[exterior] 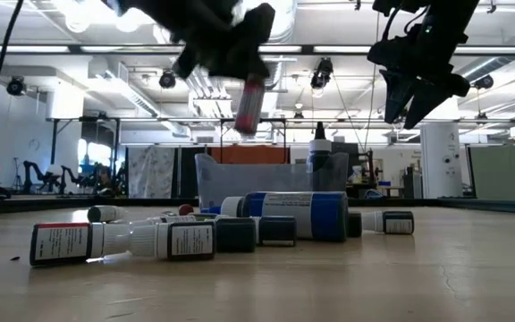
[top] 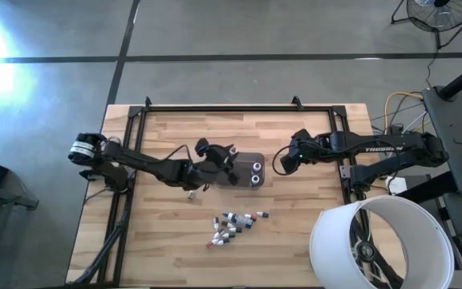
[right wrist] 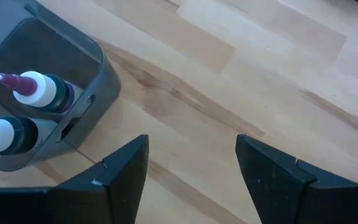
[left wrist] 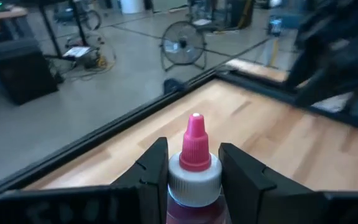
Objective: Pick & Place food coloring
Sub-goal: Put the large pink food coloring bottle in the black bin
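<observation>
A food coloring bottle [left wrist: 194, 165] with a pink tip, white collar and red body sits between the fingers of my left gripper [left wrist: 194, 155], which is shut on it. In the high view that gripper [top: 219, 156] is at the left end of the small grey tray [top: 243, 181]. Two bottles [top: 257, 172] stand in the tray's right end. Several more bottles [top: 233, 225] lie in a loose pile on the wood nearer the front edge. My right gripper [top: 281, 163] hangs open just right of the tray, with nothing between its fingers [right wrist: 120, 171]. My left gripper pinches the bottle between its two fingers, which sit on either side of the white collar [left wrist: 194, 182] and the top of the red body. The bottle stands across the fingers, its pink tip pointing up. In the low view the bottle [exterior: 250, 103] is lifted clear of the table, tilted.
A black frame rail [top: 231, 108] runs along the table's far edge and down both sides. A large white cylinder [top: 379, 241] overlaps the front right corner. Bare wood lies between the tray and the pile and right of the tray.
</observation>
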Robot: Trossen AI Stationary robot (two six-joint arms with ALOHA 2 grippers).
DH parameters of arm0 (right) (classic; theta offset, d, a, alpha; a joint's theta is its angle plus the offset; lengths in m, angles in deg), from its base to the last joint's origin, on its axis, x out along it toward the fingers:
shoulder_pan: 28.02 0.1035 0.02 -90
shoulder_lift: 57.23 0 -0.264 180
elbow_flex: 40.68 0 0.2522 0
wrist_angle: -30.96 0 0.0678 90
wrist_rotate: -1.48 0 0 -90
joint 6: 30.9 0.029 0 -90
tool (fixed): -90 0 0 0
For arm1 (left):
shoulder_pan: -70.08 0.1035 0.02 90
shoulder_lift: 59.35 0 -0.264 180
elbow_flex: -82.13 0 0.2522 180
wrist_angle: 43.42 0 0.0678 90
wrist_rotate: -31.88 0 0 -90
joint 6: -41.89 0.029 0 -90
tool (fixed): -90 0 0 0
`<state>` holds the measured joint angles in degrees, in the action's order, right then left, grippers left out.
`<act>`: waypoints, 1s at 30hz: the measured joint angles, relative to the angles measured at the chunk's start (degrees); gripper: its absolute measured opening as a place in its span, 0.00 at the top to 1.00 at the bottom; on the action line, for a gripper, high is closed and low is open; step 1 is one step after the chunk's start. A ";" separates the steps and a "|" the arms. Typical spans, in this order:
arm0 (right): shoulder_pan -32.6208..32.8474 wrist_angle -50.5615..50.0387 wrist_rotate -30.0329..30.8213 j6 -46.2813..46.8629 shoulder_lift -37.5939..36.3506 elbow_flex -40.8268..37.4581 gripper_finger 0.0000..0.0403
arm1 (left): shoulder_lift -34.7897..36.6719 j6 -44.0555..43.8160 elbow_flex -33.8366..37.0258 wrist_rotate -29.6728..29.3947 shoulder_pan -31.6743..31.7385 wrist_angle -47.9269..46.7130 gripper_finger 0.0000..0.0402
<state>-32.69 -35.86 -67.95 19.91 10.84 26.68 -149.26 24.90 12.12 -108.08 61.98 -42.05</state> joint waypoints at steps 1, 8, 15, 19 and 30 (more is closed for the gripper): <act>0.00 0.02 0.37 -0.01 -0.05 0.01 0.42 | 0.00 -0.06 1.52 -0.14 0.31 1.82 0.80; -0.24 0.00 0.58 -0.05 -0.09 0.03 0.42 | -0.07 -1.00 9.89 -0.05 2.97 11.31 0.79; -0.31 -0.06 0.41 -0.66 -0.08 0.06 0.42 | -0.09 -3.53 17.37 0.46 5.38 18.92 0.79; -0.37 -0.13 0.38 -0.70 -0.06 0.07 0.42 | -0.07 -3.98 19.91 0.82 6.04 21.64 0.79; -0.37 -0.28 0.08 -0.72 0.02 0.04 0.42 | -3.29 -4.96 20.63 4.05 6.04 22.40 0.77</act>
<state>-33.06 -36.14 -67.88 19.19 10.87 26.73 -152.55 19.94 32.75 -104.04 68.01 -19.65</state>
